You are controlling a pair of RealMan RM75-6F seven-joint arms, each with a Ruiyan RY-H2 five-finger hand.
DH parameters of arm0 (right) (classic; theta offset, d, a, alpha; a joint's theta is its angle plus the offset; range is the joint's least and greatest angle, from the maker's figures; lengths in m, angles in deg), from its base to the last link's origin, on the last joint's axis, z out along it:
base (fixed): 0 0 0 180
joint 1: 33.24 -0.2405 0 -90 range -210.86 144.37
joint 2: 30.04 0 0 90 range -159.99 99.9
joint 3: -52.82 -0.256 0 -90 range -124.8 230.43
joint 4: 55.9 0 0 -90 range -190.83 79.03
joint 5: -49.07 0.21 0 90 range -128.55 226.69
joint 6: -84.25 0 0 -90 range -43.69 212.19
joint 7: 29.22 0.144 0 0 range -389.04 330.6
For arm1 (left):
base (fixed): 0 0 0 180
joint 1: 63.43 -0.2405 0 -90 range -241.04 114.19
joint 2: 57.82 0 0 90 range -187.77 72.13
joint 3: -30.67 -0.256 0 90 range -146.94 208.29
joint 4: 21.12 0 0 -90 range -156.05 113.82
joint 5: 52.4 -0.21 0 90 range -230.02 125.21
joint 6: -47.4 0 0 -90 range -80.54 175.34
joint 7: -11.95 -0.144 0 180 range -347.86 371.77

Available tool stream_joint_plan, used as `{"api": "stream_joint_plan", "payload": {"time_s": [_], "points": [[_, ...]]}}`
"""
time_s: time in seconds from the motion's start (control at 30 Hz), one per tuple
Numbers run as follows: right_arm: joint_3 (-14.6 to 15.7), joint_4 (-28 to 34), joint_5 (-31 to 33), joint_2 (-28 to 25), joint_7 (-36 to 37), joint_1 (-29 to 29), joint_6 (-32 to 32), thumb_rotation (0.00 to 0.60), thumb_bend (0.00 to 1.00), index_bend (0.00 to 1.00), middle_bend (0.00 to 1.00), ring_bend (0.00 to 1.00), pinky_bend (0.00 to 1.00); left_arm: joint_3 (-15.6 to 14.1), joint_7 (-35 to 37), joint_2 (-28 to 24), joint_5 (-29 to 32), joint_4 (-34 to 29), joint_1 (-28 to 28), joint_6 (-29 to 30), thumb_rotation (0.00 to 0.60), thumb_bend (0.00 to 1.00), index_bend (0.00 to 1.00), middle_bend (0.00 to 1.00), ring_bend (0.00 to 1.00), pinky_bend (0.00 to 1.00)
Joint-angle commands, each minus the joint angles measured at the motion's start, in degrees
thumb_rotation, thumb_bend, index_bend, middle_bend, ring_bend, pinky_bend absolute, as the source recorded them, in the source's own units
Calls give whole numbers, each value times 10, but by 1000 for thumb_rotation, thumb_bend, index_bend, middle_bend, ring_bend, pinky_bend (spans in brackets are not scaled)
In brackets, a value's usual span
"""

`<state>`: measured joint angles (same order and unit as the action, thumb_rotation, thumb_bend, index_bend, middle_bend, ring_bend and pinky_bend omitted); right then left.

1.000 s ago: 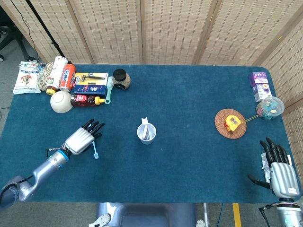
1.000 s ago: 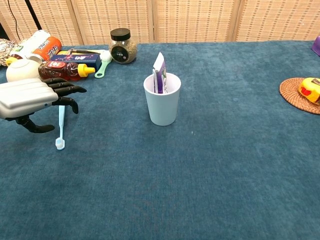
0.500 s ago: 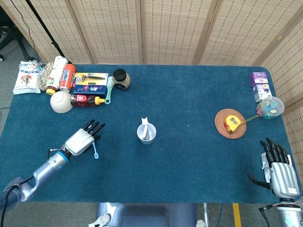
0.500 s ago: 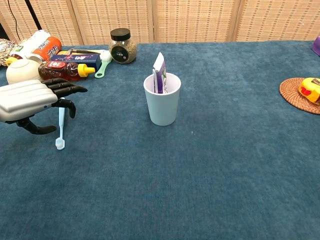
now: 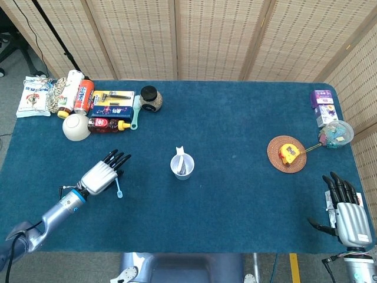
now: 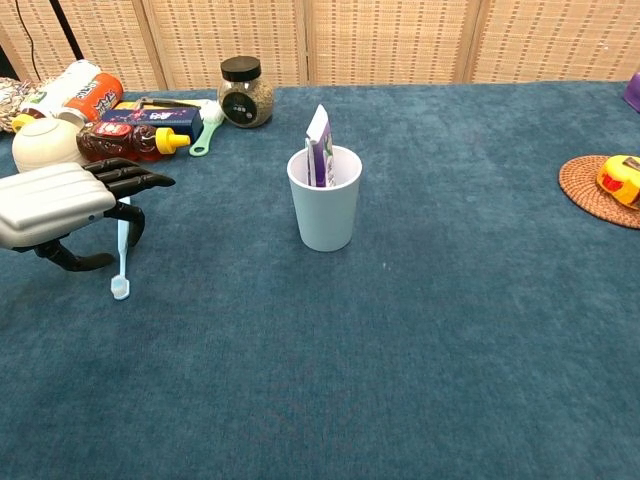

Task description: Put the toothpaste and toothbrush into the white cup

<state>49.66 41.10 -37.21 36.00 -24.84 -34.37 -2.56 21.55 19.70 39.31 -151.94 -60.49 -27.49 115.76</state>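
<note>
White cup (image 5: 182, 166) stands upright mid-worktop (image 5: 235, 194). Toothpaste (image 6: 318, 148) is already in it, standing on end, its crimped end poking above the rim.

Toothbrush (image 6: 121, 252) lies flat on the blue cloth at roughly 9 o'clock from the cup, well apart from it, head end toward the near edge in the chest view.

Left hand (image 5: 101, 174) is low over the toothbrush handle, palm down, fingers (image 6: 135, 180) spread and reaching out past the handle, thumb curled underneath. It holds nothing; can't tell whether a fingertip touches the handle.

Right hand (image 5: 347, 213) sits at the worktop's 4 o'clock corner, fingers wide and straight, empty.

Clutter at 10 o'clock: white bowl (image 5: 76, 127), red bottle with yellow cap (image 5: 106, 124), dark-lidded jar (image 5: 151, 98), cans and packets. At 3 o'clock: woven coaster (image 5: 287, 154) carrying a yellow tape measure (image 5: 288, 153).
</note>
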Motion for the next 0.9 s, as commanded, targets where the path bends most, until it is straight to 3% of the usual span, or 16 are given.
{"api": "stream_joint_plan", "payload": {"time_s": [0.03,0.47,0.9], "points": [[0,0,0,0,0,0,0,600,0,0,0,0,31,1,1,2,0,2,1,1,600,321,458,0,0,0],[1,-1,1,1,0,-1,2,600,0,0,0,0,31,6,-14,9,4,3,6,-15,600,326,481,0,0,0],[1,-2,2,0,1,-1,4,600,0,0,0,0,31,11,-22,15,9,2,7,-21,600,430,564,0,0,0]]}}
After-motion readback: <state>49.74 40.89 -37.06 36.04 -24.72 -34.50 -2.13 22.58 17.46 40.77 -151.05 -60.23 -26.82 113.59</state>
